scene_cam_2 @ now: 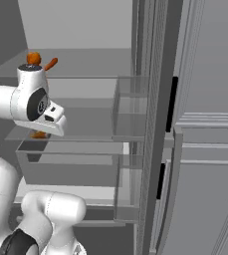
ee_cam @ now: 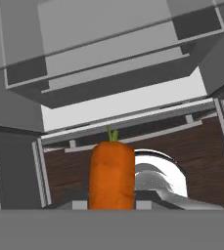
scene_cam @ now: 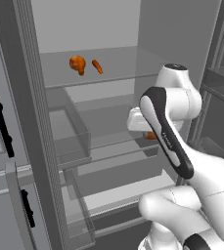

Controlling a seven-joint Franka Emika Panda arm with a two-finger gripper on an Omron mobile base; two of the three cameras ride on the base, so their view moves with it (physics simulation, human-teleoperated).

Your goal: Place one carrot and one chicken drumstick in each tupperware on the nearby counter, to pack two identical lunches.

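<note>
My gripper is shut on a carrot, which lies roughly level between the fingers with its green stub pointing into the fridge. From the base cameras the hand sits inside the open fridge at middle-shelf height, and only an orange bit of that carrot shows under it. On the upper glass shelf, above and behind the hand, lie a chicken drumstick and a second carrot, side by side and apart from the gripper. The tupperware and the counter are out of view.
Glass shelves and a clear drawer fill the fridge around the hand. Clear door bins jut out on the left door, and more bins on the right. The fridge wall stands close to the arm's elbow.
</note>
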